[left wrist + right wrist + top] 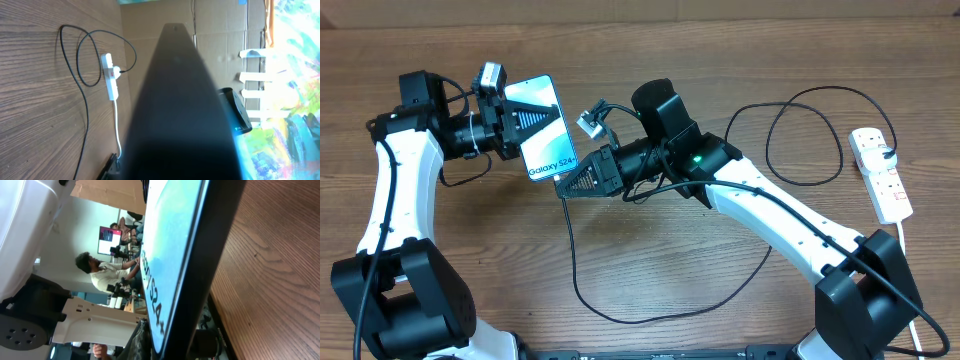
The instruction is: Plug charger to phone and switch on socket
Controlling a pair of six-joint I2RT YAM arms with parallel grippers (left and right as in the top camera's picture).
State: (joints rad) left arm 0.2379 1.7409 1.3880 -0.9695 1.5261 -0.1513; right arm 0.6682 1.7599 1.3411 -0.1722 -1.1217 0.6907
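A: Blue screen lifted off the worktop [490, 240]: the left gripper [525, 122] is clamped on the phone [548, 152]. The right gripper [570, 185], pressed together, seems to pinch the charger [568, 240] tip at the phone's lower short end.

B: Risk?

A: A tip off the port would shove the phone askew in that hold. Only overhead shows both grippers. The right wrist shows only screen edge and lettering, no port. The left wrist catches the socket [111, 82], well apart, white plug in.
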